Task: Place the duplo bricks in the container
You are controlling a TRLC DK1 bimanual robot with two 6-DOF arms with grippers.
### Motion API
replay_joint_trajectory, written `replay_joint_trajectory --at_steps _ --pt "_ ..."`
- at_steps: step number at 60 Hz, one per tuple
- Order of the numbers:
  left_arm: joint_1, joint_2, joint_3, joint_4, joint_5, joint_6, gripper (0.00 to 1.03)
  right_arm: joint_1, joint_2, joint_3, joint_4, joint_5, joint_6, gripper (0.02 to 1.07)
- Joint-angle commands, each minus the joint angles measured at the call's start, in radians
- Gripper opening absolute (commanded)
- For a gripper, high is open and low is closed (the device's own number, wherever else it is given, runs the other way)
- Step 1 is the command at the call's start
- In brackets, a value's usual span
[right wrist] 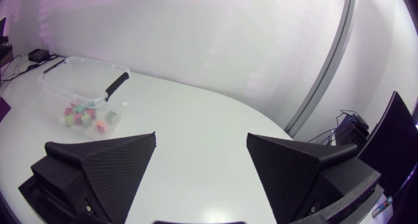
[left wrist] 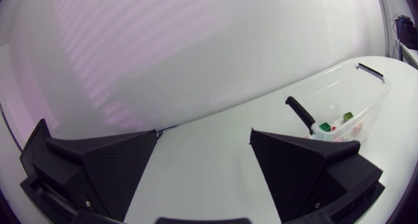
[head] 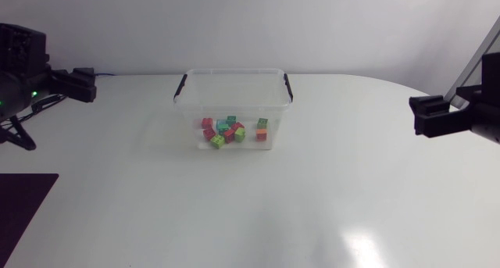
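A clear plastic container (head: 233,88) with black handles stands at the table's far middle. Several duplo bricks (head: 230,130), red, green, teal and orange, lie inside it. My left gripper (head: 87,85) is pulled back at the table's left edge, well clear of the container. In the left wrist view its fingers (left wrist: 104,164) stand wide apart, open and empty, with the container (left wrist: 356,96) ahead and off to one side. My right gripper (head: 426,116) is moving in the air at the right edge, also open and empty (right wrist: 201,168); the container (right wrist: 78,80) lies far off to its left.
A dark mat (head: 22,205) lies at the table's front left corner. Cables (head: 105,74) run off the table behind the left arm.
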Motion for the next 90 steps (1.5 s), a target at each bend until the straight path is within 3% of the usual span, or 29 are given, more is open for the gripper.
replay_joint_trajectory --at_steps 1,18,47,55,90 --pt "0.022 -0.077 -0.078 0.037 -0.006 -0.042 1.0 -0.017 -0.05 -0.06 0.026 0.004 -0.019 1.02" --pt "0.019 -0.29 -0.299 0.183 -0.006 -0.045 1.0 -0.035 -0.192 -0.175 0.033 0.004 -0.02 1.02" --pt "0.013 -0.499 -0.503 0.255 -0.006 -0.08 1.0 -0.049 -0.455 -0.368 0.084 -0.007 -0.017 1.03" --pt "0.008 -0.533 -0.527 0.253 -0.006 -0.089 1.0 -0.052 -0.512 -0.386 0.091 -0.007 0.013 1.02" --pt "-0.034 -0.826 -0.677 0.059 0.054 -0.278 1.0 -0.058 -0.637 -0.597 0.245 -0.079 0.129 1.02"
